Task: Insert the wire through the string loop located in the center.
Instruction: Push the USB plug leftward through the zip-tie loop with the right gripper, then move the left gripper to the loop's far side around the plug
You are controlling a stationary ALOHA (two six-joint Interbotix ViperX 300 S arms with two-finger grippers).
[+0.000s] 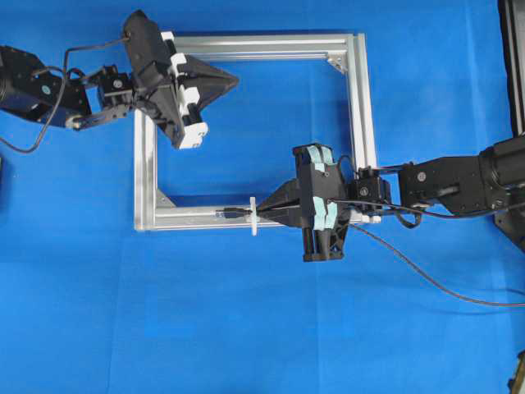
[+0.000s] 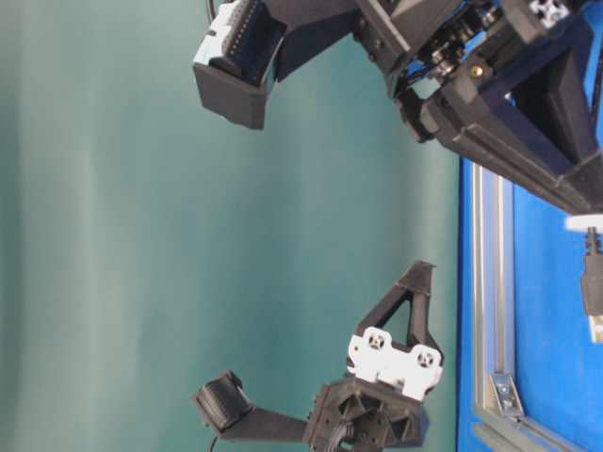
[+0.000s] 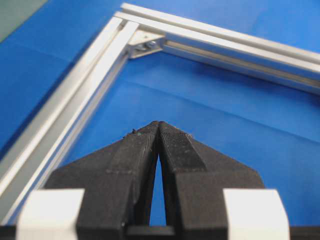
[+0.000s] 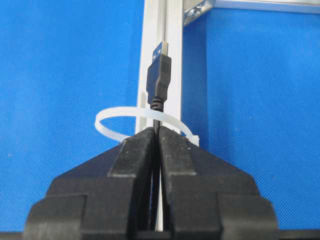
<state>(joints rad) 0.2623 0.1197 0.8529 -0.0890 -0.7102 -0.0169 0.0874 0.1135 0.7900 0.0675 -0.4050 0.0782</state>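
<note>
Ahead of right pincer (image 4: 157,134): wire (image 4: 158,82) plug, through string loop (image 4: 112,116).

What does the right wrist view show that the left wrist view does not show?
Only the right wrist view shows the wire with its plug, gripped by the right gripper, whose jaws are shut on it just behind the plug. The plug has passed through the white string loop. Only the left wrist view shows the left gripper, jaws shut on nothing, above the bare mat inside the frame. Both views share the silver aluminium frame with a corner bracket and the blue mat.
</note>
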